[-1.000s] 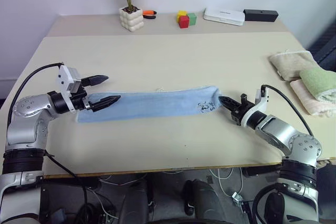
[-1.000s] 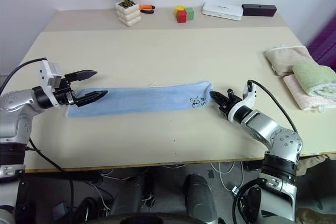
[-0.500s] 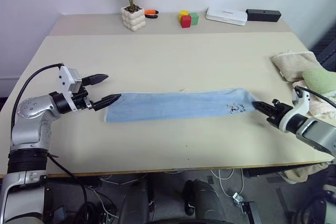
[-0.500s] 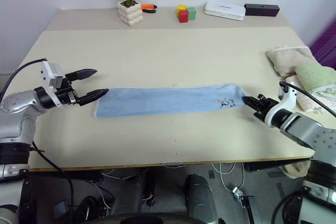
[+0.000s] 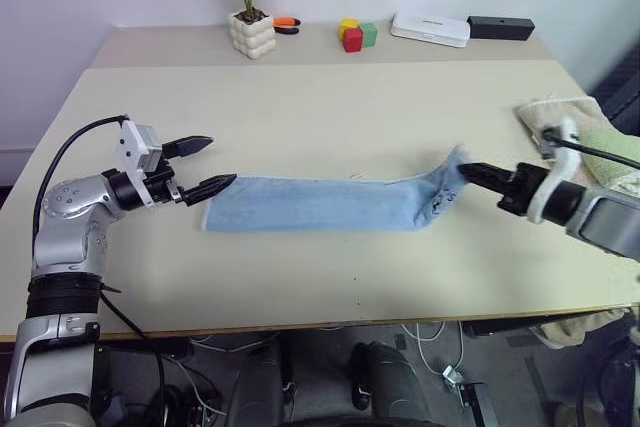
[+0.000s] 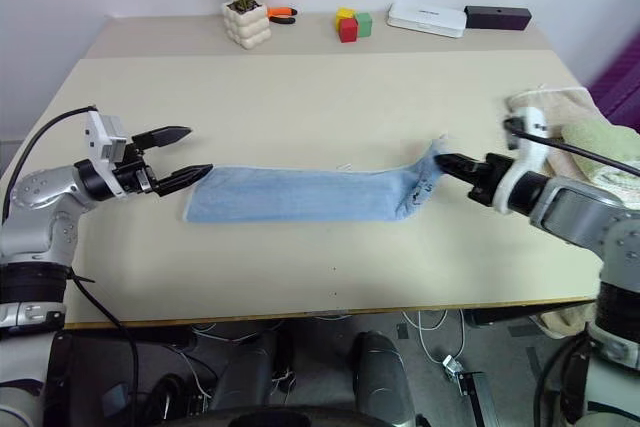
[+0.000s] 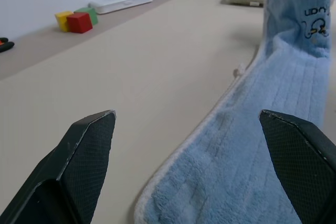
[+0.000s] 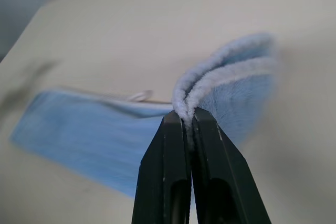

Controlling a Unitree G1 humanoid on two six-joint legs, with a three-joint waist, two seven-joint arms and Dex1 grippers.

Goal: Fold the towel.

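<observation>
My two head cameras look forward and down over the tabletop [image 5: 320, 107] from above its near edge, side by side, sharing almost the whole surface up to the far wall. My left wrist camera sits low, close to the tabletop, looking along the towel [image 7: 273, 145] toward the far end. My right wrist camera looks very closely along its own claw [image 8: 188, 121] at the towel's pinched edge, tabletop behind.
</observation>
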